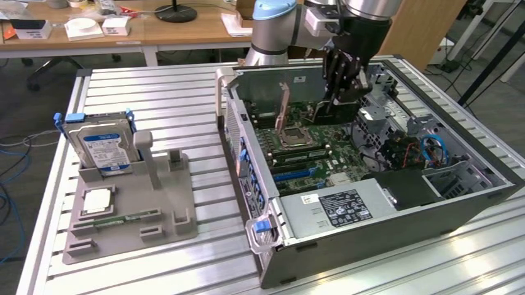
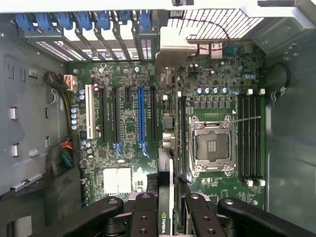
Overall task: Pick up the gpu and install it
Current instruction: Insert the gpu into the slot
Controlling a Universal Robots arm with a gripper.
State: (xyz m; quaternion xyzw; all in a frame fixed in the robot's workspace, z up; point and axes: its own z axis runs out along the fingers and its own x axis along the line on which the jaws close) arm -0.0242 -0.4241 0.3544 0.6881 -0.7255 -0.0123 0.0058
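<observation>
My gripper (image 1: 348, 92) hangs inside the open computer case (image 1: 385, 236), shut on the gpu (image 1: 326, 110). The card is a dark slab held upright, clear of the motherboard (image 1: 316, 161). In the wrist view the gpu (image 2: 168, 182) shows edge-on between my two black fingers (image 2: 144, 217), with my gripper (image 2: 171, 217) clamped on its near end. The card's silver end bracket (image 2: 174, 57) points toward the row of blue slot clips (image 2: 84, 22). The card hovers between the blue expansion slot (image 2: 141, 118) and the CPU socket (image 2: 211, 145).
A grey fixture (image 1: 168, 203) at the exterior view's left holds a silver hard drive (image 1: 102, 144), a CPU chip (image 1: 97, 200) and a memory stick (image 1: 127, 218). The power supply (image 1: 340, 206), cables (image 1: 431, 150) and drive cage (image 1: 382, 117) crowd the case.
</observation>
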